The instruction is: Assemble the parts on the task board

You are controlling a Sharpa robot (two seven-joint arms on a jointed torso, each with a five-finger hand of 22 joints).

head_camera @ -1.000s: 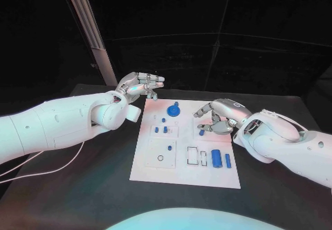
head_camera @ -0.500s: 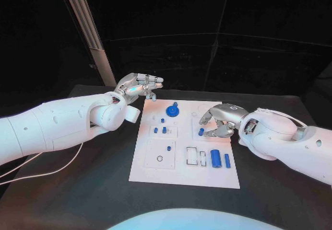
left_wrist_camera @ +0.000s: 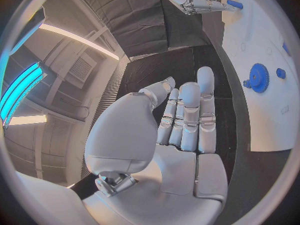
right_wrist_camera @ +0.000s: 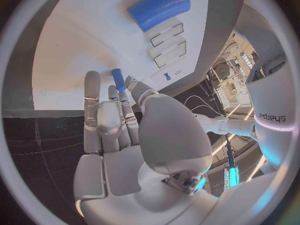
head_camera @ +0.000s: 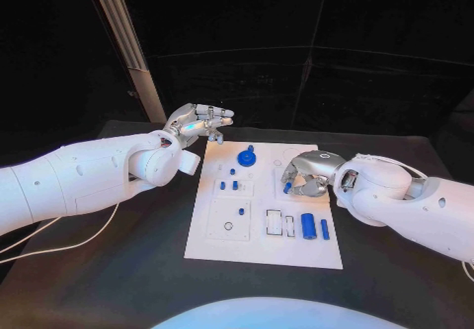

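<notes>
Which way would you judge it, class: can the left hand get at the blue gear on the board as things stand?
Probably yes. The left hand hovers off the task board's far left corner, holding nothing, and the blue gear sits close by with nothing between them. The right hand is busy farther right.

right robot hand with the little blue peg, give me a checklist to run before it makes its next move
1. Peg held: not yet. The right robot hand has its open fingertips around a small blue peg, as the right wrist view shows.
2. Hand over the board: ok. It hangs above the task board, on the far right part.
3. Peg lined up with a hole: cannot tell; the fingers hide the spot beneath.
4. Left robot hand clear: ok. It is raised beyond the board's far left corner, holding nothing.
5. Neighbouring parts clear: ok. The blue gear and the large blue cylinder lie apart from the hand.
</notes>
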